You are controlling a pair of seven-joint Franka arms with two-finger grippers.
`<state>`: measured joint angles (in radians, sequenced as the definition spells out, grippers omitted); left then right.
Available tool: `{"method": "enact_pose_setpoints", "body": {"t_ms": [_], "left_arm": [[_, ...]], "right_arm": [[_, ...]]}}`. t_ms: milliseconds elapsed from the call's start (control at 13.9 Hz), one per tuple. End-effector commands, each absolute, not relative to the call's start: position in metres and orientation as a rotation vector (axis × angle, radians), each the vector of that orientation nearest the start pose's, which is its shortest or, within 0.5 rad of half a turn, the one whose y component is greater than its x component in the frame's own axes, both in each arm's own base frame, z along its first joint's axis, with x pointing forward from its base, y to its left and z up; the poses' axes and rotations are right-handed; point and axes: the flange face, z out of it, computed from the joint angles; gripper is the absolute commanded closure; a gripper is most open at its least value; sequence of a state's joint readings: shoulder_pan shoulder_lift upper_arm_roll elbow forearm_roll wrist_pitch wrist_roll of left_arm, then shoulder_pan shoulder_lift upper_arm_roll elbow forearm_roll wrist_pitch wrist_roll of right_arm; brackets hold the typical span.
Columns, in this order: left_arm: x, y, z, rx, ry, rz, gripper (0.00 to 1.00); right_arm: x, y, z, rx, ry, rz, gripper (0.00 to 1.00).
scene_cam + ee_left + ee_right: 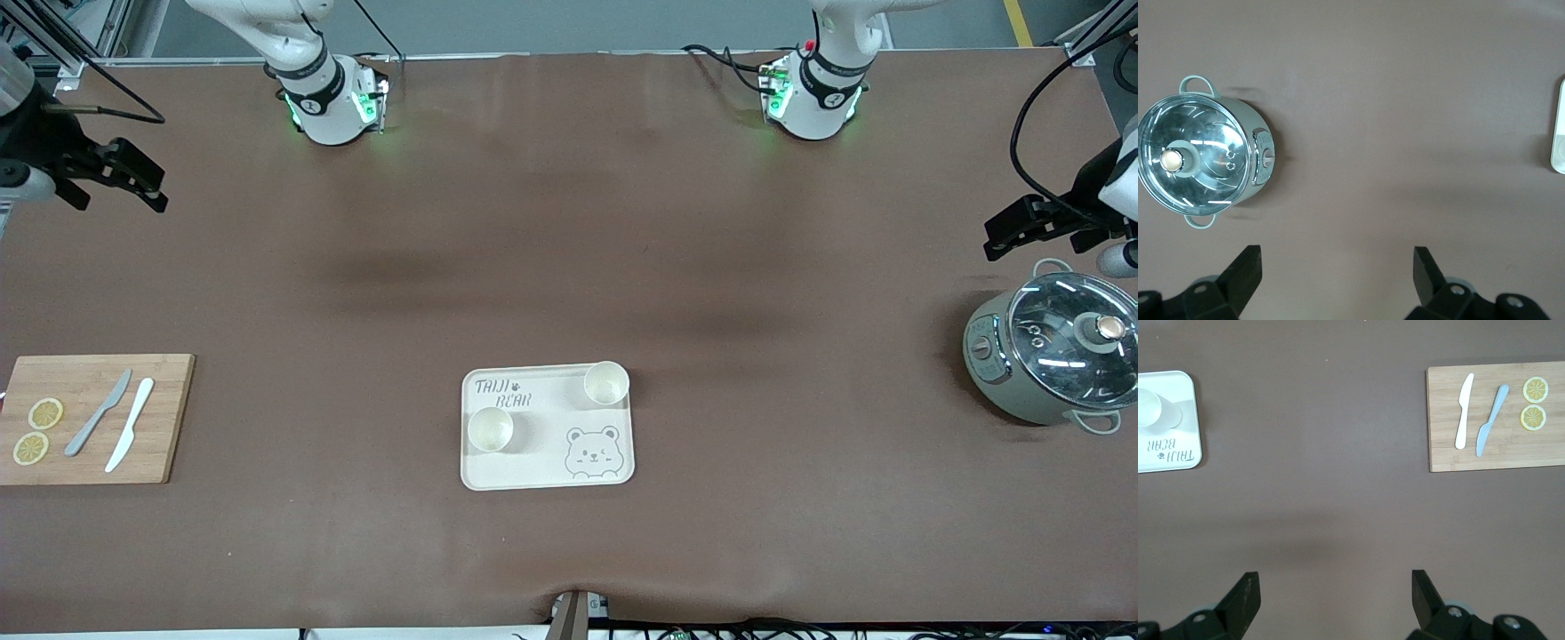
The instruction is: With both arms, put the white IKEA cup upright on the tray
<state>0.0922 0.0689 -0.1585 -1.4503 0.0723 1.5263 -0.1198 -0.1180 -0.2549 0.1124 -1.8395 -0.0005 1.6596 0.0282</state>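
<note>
Cups (606, 383) (490, 428) upright on tray (533, 476); left wrist view crops tray.

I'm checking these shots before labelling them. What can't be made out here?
- Front view: both upper arms are cut off by the top edge.
- Left wrist view: the cream rectangular tray is cut off by the edge, no cup shows.
- Right wrist view: only one white cup shows, the edge hides the rest.
- Front view: the pot's dial markings are too small.

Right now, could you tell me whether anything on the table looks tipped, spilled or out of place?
Nothing stands out. Both cups stand upright on the tray, the knives and lemon slices lie on the cutting board, and the lidded pot sits level.
</note>
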Motion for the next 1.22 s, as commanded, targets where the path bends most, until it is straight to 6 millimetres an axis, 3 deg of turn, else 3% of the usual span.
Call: {"method": "enact_pose_setpoints", "body": {"t_ms": [0, 144, 1149], "left_arm": [[0.561, -0.025, 0.652, -3.097, -0.061, -0.030, 0.00], [0.561, -0.025, 0.652, -3.097, -0.054, -0.030, 0.00], [0.562, -0.025, 0.653, -3.093, -0.030, -0.032, 0.00]], "right_arm": [[0.471, 0.004, 0.660, -3.149, 0.079, -0.106, 0.00], [0.484, 0.005, 0.652, -3.147, 0.069, -0.128, 0.00], [0.506, 0.003, 0.619, -3.141, 0.067, -0.068, 0.00]]}}
